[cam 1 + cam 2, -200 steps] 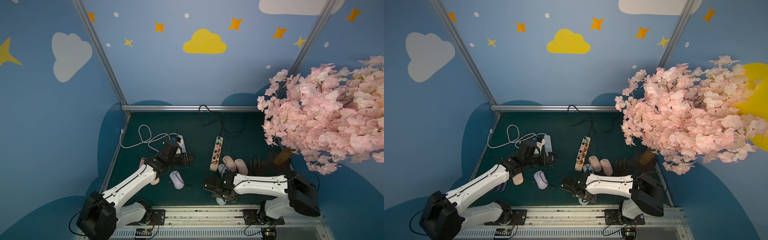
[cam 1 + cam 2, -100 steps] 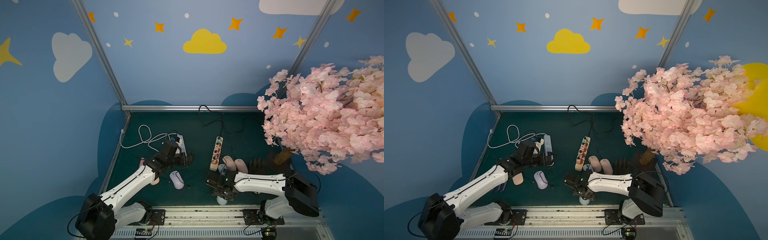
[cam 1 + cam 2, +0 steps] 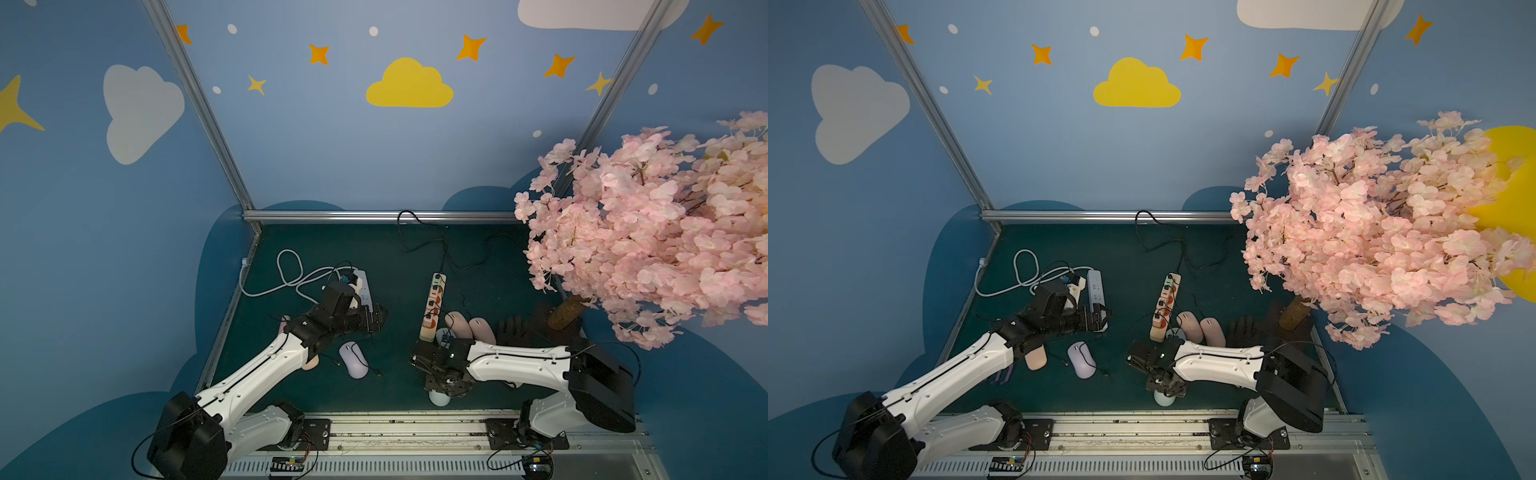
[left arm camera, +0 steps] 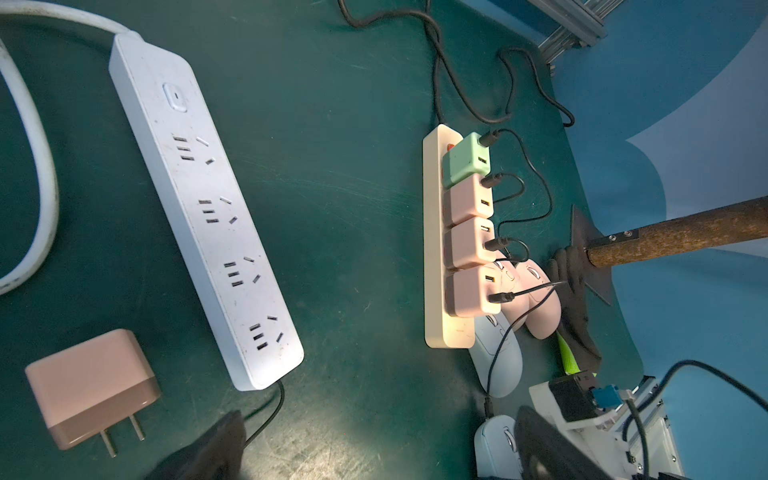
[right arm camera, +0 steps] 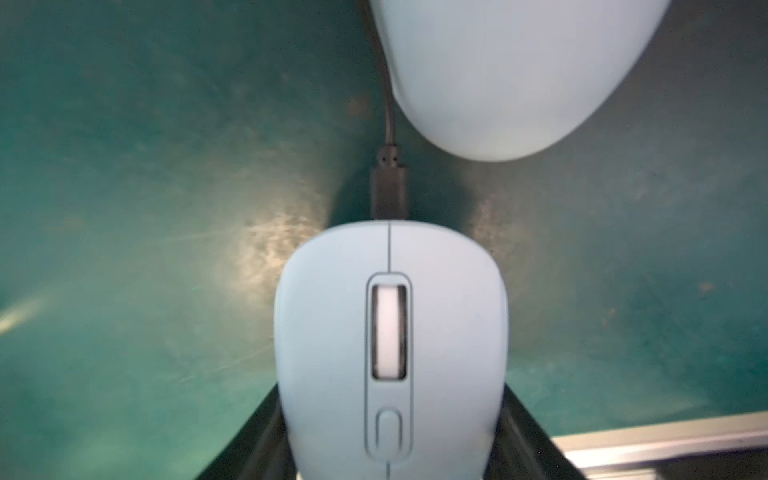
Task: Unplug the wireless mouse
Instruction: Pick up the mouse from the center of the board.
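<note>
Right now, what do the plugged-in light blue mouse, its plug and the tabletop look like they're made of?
Light blue mouse: probably molded plastic, matte; smooth shell, fine seam, no glare.
Plug: black, likely molded plastic, dull surface.
Tabletop: hard dark green sheet, material unclear; scuffed, with a soft sheen.

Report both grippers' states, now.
Left gripper: open, empty.
Right gripper: astride the light blue mouse; whether it grips cannot be told.
</note>
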### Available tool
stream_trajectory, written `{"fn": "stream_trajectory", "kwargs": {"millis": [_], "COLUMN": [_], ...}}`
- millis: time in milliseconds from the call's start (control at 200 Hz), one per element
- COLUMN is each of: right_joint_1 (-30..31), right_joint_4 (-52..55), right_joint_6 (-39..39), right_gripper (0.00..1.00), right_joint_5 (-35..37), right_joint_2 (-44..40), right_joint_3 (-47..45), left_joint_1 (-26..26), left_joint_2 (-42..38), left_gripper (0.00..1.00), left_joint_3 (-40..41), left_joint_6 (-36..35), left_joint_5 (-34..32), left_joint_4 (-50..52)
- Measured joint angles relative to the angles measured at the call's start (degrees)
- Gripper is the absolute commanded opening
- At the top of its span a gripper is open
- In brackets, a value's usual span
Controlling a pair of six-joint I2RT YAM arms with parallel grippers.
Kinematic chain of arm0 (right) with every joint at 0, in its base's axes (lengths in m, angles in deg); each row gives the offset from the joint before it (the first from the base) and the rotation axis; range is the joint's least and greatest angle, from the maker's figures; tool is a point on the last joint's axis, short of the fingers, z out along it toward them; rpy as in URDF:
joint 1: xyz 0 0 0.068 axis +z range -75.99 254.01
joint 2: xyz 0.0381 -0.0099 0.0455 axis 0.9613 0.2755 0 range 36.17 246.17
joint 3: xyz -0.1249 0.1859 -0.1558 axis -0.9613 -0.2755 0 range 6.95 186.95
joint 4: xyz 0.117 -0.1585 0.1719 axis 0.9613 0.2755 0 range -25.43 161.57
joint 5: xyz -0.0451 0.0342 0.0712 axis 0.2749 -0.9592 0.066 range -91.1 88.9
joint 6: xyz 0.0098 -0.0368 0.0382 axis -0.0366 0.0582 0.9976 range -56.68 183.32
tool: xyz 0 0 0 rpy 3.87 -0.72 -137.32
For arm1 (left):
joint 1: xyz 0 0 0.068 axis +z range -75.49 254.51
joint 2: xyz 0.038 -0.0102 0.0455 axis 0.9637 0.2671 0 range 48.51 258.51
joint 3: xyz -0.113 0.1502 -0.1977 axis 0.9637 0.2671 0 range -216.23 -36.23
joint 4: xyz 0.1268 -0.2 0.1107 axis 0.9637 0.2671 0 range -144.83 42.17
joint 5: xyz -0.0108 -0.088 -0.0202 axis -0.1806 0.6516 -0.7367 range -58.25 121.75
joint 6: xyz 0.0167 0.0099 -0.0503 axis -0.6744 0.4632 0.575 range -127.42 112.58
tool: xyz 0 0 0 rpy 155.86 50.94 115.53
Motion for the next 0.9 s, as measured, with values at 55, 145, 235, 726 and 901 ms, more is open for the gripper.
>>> {"fn": "stream_trajectory", "kwargs": {"millis": [55,145,235,726,901], "right_joint_1": [0.31,0.76,0.98,0.9,-1.79], "right_joint_4": [0.46,0.81,1.07,-2.54,-11.45], "right_joint_6": [-0.9,-2.01,-3.23,-20.5,-31.95], "right_gripper": [0.44,0.42,0.41,0.17,0.0], "right_joint_5": [0.92,2.29,3.43,14.45,18.82], "right_joint_2": [-1.16,-3.93,-7.04,-31.95,-42.45], "right_joint_3": [0.66,0.87,0.83,-8.48,-15.61], "left_joint_1": [0.0,0.0,-0.04,-3.39,-3.39], "left_joint_2": [-0.26,-0.66,-0.9,-0.07,1.53], "left_gripper": [0.99,0.96,0.9,0.79,0.78], "left_joint_3": [0.0,0.0,0.0,0.2,-0.33], "left_joint_6": [0.02,0.04,-0.15,2.03,3.54], "left_joint_5": [0.04,0.48,1.31,10.75,13.79], "left_joint_4": [-0.02,-0.09,-0.24,-5.4,-6.97]}}
